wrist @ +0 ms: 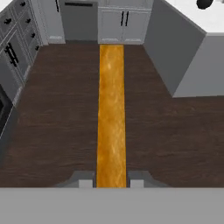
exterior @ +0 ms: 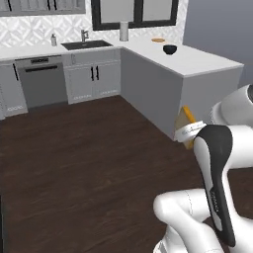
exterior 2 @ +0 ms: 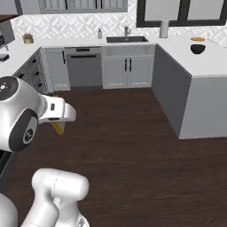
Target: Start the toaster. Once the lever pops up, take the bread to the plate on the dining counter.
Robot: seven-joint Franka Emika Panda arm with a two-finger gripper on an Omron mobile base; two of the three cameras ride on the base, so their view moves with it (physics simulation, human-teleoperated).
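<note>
No readable text, label or number appears anywhere.

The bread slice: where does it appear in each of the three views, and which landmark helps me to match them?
Left base view: the bread peeks out above the white wrist, right of centre.
Right base view: a tan corner under the wrist, at left.
Hand view: an edge-on orange strip down the centre.
Shared landmark: the black bowl.

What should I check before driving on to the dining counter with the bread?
1. Bread gripped: ok, its crust edge runs up between the tool's fingertips.
2. Bread held off the floor: ok, it sticks out beside the wrist.
3. Plate located: ok, on the dining counter behind the black bowl.
4. Plate free: cannot tell, too small.
5. Floor ahead: ok, bare dark wood.
</note>
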